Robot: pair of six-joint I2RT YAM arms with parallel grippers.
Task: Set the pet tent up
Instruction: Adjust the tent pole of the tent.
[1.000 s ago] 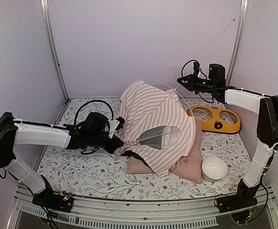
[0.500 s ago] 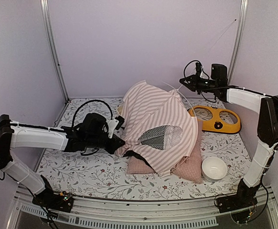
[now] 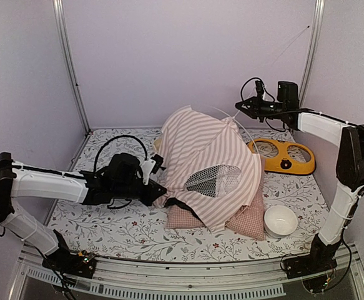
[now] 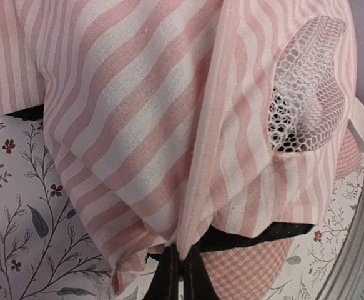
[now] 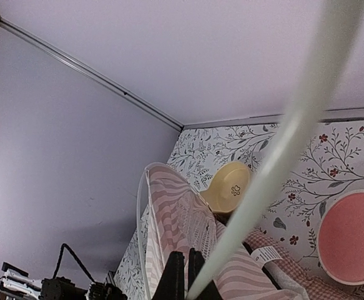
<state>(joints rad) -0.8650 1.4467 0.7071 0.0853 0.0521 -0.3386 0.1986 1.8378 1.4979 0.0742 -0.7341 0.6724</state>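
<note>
Top external view: L arm lies low, stretched rightward over the counter, elbow out by the L wall. Its left hand is pressed together on the bottom hem of the pet tent; left wrist view shows the dark fingers pinching striped cloth right at a seam. R arm stands tall from its base, forearm reaching back-left. The right hand is held high beside the tent's peak, fingers closed on a thin white pole. Tent sits mid-counter, slumped & half-raised, draped partly over a pink checked cushion. Counter cover is white w/ grey leaf & red flower print. Plain lilac walls w/ metal corner posts. Tent cloth is soft, creased, pink/white stripes; the oval mesh window has hex holes & sags. Yellow double feeder, glossy plastic, sits just R of tent. Round white bowl is at the cushion's R corner; touching or not, can't tell.
</note>
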